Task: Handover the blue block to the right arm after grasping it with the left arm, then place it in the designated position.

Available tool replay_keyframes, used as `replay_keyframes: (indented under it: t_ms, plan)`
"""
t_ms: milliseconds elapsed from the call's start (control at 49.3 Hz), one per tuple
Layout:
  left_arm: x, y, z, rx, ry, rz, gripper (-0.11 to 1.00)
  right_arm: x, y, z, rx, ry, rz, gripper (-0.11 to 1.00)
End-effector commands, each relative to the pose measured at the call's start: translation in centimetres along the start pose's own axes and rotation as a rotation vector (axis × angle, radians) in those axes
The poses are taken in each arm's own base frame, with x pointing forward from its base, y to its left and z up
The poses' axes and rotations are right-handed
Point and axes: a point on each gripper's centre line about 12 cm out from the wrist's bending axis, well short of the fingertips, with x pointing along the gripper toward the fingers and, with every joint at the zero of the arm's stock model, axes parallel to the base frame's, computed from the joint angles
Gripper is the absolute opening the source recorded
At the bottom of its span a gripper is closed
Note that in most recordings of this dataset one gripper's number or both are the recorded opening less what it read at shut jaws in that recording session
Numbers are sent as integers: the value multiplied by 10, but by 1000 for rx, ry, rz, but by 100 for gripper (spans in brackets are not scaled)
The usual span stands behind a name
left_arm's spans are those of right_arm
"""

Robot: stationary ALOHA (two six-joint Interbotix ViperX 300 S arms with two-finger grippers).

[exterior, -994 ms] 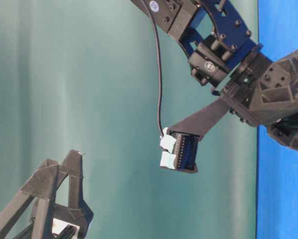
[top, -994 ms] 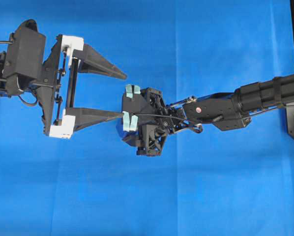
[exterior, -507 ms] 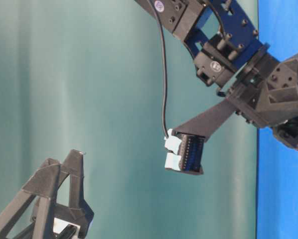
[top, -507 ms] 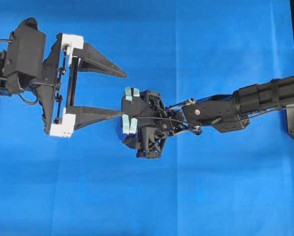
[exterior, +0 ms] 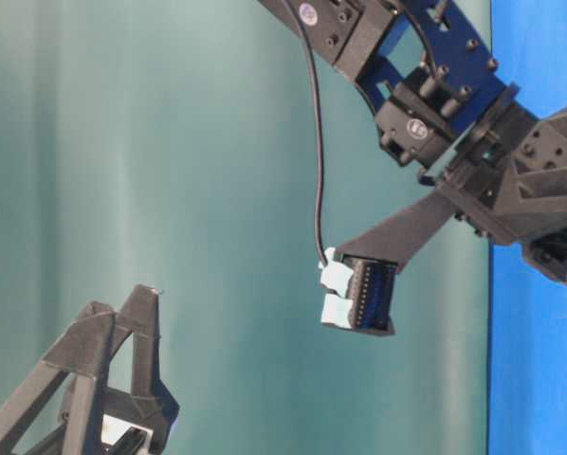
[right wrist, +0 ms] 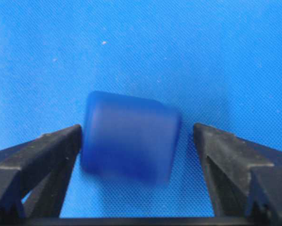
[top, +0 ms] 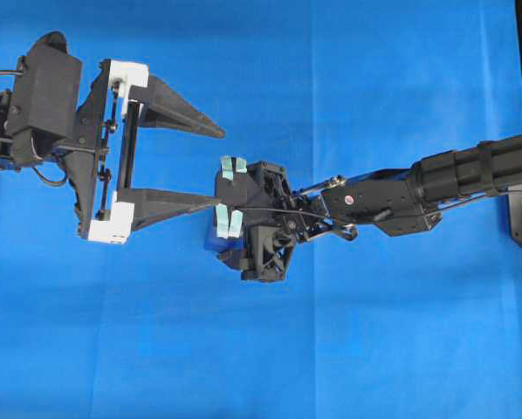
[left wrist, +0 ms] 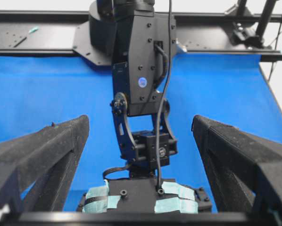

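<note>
Black fingers [right wrist: 46,150] of right gripper [right wrist: 138,162] spread wide, gap visible on the right side of blurred blue block [right wrist: 129,141], left finger at or almost at its edge; block between them over bright blue cloth [right wrist: 178,56], contact with cloth impossible to tell. Pale tape patches [top: 229,223] on right gripper's housing, right arm [top: 470,170] reaching across from the right. Opposite, left gripper [top: 217,166] with white brackets [top: 121,78] gaping, nothing held, lower finger tip close beside right gripper's housing.
</note>
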Motion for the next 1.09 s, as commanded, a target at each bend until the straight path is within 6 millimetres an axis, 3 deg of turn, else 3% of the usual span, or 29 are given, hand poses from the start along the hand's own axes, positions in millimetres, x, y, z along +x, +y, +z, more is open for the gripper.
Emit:
replay_keyframes:
  t_ms: [0,182,446,750,1075]
  plan:
    - [-9,1,18,-1,-55,3,93,-5,6,14,-1,-38,16,86]
    - [-10,1,18,-1,-57,3,93,-9,7,17,-1,-46,17,87]
    - [-11,1,16,-1,-48,3,93,-36,10,33,-3,-81,10,87]
    - [-11,1,17,1,-49,3,93,-92,13,57,-8,-124,-31,87]
    - [-11,0,16,0,-48,0,93,-155,11,70,-1,-163,-79,87]
